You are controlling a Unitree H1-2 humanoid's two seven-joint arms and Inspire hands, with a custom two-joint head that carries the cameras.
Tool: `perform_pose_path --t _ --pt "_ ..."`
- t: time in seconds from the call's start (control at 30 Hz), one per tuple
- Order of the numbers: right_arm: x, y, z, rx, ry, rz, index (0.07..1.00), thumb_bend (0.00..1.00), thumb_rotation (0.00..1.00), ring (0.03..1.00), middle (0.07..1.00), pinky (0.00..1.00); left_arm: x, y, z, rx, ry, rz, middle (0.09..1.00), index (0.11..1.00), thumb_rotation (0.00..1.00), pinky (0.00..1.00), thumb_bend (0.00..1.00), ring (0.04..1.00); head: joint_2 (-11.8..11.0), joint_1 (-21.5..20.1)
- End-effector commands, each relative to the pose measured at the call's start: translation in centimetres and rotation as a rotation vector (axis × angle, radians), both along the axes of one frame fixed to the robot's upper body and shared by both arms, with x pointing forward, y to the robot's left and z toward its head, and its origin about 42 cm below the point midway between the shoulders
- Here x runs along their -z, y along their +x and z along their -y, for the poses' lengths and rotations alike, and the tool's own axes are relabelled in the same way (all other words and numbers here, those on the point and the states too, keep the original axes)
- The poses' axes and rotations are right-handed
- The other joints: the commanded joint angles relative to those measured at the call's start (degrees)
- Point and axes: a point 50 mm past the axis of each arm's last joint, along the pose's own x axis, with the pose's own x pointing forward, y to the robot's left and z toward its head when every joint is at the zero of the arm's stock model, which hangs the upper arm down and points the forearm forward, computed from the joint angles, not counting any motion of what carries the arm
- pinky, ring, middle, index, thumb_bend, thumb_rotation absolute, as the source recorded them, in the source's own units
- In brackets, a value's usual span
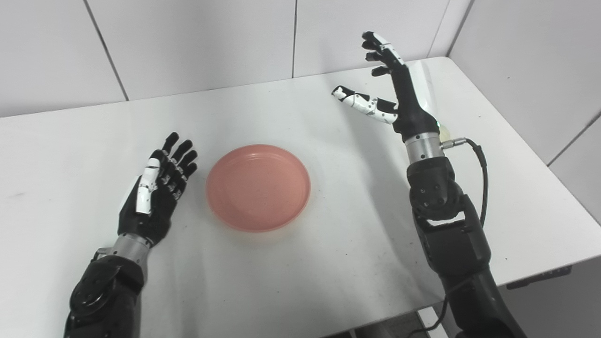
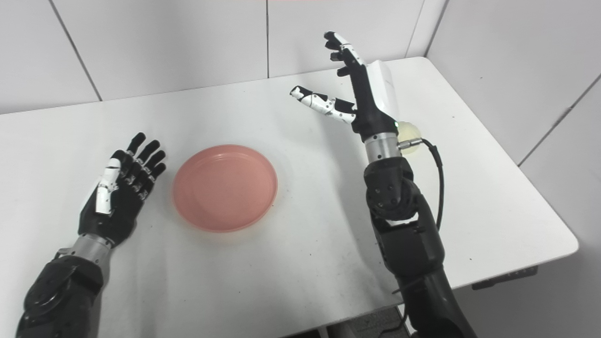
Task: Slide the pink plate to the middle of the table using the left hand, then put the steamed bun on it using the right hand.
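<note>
**Right hand lining up on the steamed bun**

The pink plate is sitting flat on the white table, roughly at its middle, and nothing is lying in it. The left hand is resting just to the left of the plate, apart from its rim, holding nothing, with its fingers extended and lying close together. To my eye the sliding part looks done, so the step in hand is the pick-up.

The right hand is hanging above the far right part of the table, its fingers spread and pointing away toward the wall, its thumb sticking out to the left, and gripping nothing. The steamed bun is lying on the table on the right, mostly hidden behind the wrist; only a pale rounded edge is peeking out in the right eye view, and a smaller sliver in the left eye view.

To do this well, I would say the hand is needing to turn palm-down and draw back toward the near side, since the bun appears to be sitting by the wrist and not under the fingers. Coming down with thumb on one side and fingers on the other looks the safe way in. A bun is likely soft, so a gentle closing should be enough; squeezing hard may dent it. The cable looping off the wrist is running close to the bun and could nudge it.
</note>
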Motion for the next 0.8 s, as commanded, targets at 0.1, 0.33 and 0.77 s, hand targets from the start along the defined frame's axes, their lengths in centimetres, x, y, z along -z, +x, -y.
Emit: perform_pose_path --t 0.1,0.33,0.77 --pt "-3.8 -0.1 2.7 0.121 -0.182 0.021 0.888 0.87 0.64 0.833 0.869 0.75 4.1 -1.5 -2.3 -0.036 0.046 -0.156 0.964 0.969 1.00 0.98 0.38 0.962 -0.1 -0.5" --pt "-4.3 -0.4 6.3 0.213 -0.279 -0.098 0.920 0.92 0.56 0.870 0.909 0.76 4.4 -1.4 -2.9 -0.025 0.038 -0.153 0.971 0.970 1.00 0.98 0.39 0.971 0.0 -1.9" --pt "-2.0 0.3 11.4 0.267 -0.382 -0.319 0.955 1.00 0.59 0.891 0.946 0.75 4.8 -1.4 -3.5 -0.010 0.033 -0.160 0.968 0.960 1.00 0.97 0.42 0.969 0.1 -3.0"
